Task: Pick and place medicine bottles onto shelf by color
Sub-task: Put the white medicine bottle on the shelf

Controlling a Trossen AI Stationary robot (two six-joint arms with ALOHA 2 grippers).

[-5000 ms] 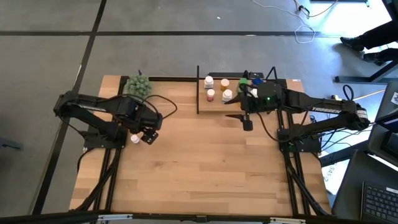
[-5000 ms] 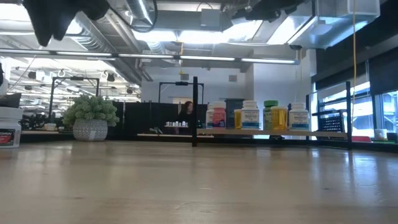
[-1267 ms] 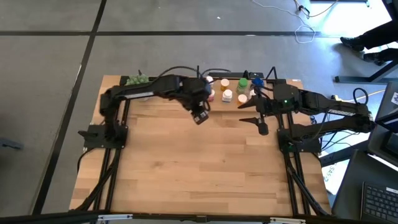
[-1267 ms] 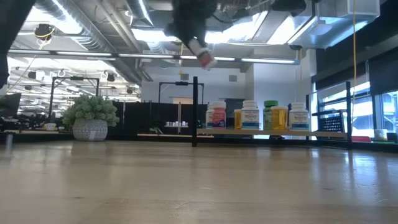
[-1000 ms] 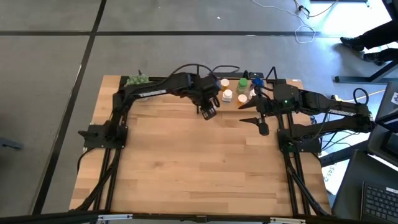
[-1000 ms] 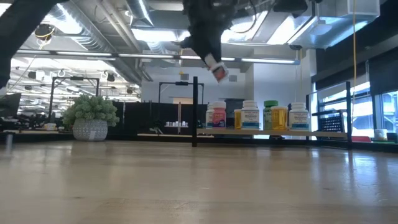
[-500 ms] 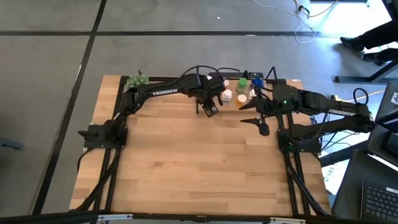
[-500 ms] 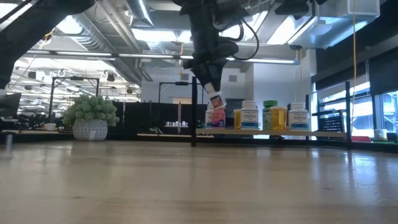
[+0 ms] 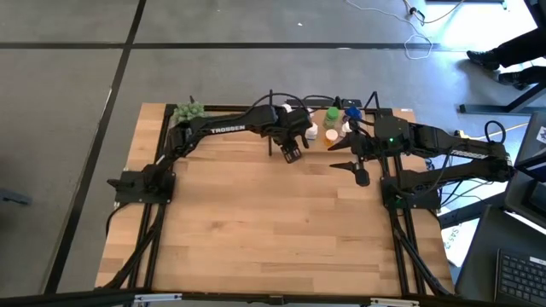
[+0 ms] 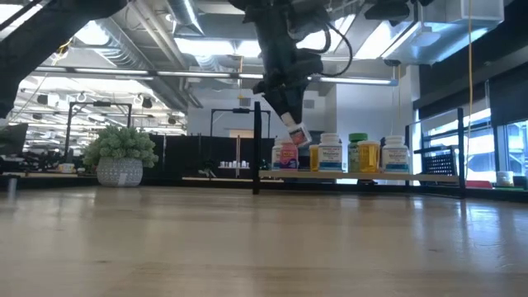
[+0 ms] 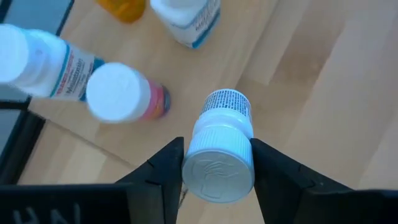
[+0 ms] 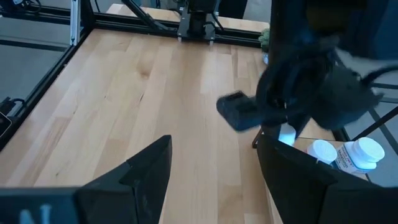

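Observation:
My left gripper (image 9: pixel 293 153) hangs over the left part of the shelf (image 9: pixel 375 128), shut on a white medicine bottle (image 11: pixel 225 112). In the low view this bottle (image 10: pixel 298 134) hangs tilted just above a pink bottle (image 10: pixel 287 155). Pink (image 11: pixel 134 96), white (image 11: pixel 186 15) and orange (image 11: pixel 121 7) bottles stand on the shelf board (image 11: pixel 298 74); green (image 9: pixel 331 113) and blue (image 9: pixel 350 111) ones stand farther right. My right gripper (image 9: pixel 345 166) waits open near the shelf's front, with nothing between its fingers (image 12: pixel 149 168). My left gripper pinches the white bottle's ribbed cap (image 11: pixel 217 167) between its two fingers (image 11: pixel 166 167), one on each side. The fingers come from above, slanting steeply down. The bottle hangs tilted with its bottom pointing away from the fingers, clear of the shelf board.
A green bushy plant (image 9: pixel 189 112) stands at the table's far left corner. Black posts (image 10: pixel 258 148) edge the shelf on its left side. My left arm (image 12: pixel 311 81) crosses the right wrist view. Bare wooden tabletop (image 9: pixel 273 222) stretches toward the near edge.
My left gripper has come down a little and moved far toward the table's right edge, to the shelf, carrying the white bottle. The bottle now hangs just above the pink bottle, still tilted and clear of the board.

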